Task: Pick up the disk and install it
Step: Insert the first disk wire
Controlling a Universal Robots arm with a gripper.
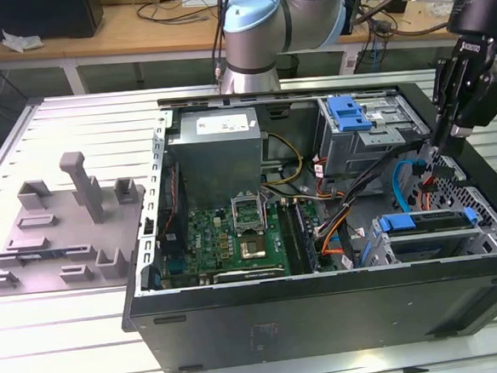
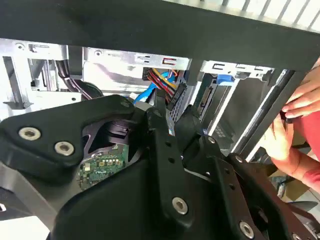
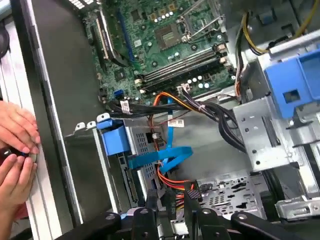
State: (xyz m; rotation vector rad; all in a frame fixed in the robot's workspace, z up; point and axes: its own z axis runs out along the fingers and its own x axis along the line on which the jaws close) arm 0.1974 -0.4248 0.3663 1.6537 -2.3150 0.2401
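My black pincer (image 3: pixel 171 197) hangs part-open, empty, above tangled orange and blue cables (image 3: pixel 167 156), in the narrow gap between two metal cages (image 3: pixel 260 135). Beyond, the silver disk in its blue plastic carrier (image 1: pixel 426 221) sits slotted in one cage.

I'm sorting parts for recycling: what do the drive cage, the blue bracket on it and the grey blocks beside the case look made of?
Drive cage: bare sheet metal, likely steel; dull silver, folded edges, punched holes.
Blue bracket: probably moulded plastic; uniform saturated colour, slight sheen.
Grey blocks: matte plastic, possibly printed; flat even grey, no glint.
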